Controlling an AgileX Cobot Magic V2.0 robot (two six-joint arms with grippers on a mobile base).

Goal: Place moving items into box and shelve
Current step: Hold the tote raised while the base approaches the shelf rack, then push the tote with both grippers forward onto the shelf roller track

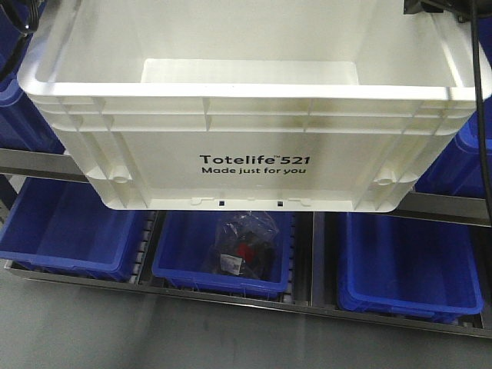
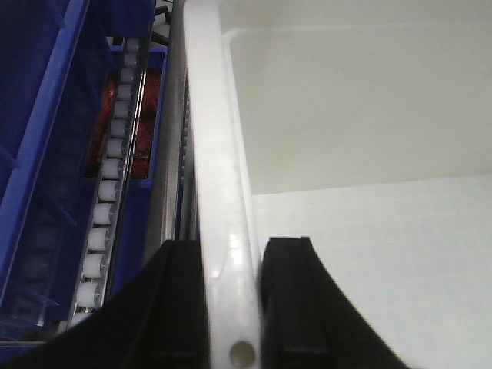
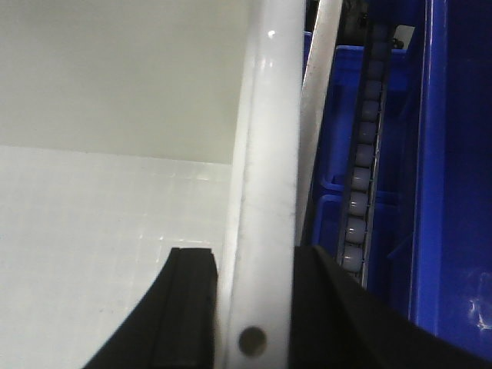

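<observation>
Both tools are gripping the box (image 1: 246,165) by its side rims: left tool (image 2: 228,307), right tool (image 3: 254,307). It is hanging before the shelf (image 1: 46,165); next, sliding it in level.

One white crate (image 1: 246,138), printed "Totelife 521", fills the front view. Below the crate, three blue bins (image 1: 73,231) (image 1: 223,250) (image 1: 411,265) sit in a row on the lower shelf level; beside the crate, parts of two further blue bins (image 1: 23,115) (image 1: 469,161) show, one at each side. One clear bag of dark items (image 1: 244,244) lies in the bin directly below the crate. Two grippers, one on each crate side rim: left gripper (image 2: 231,307), right gripper (image 3: 257,307).
</observation>
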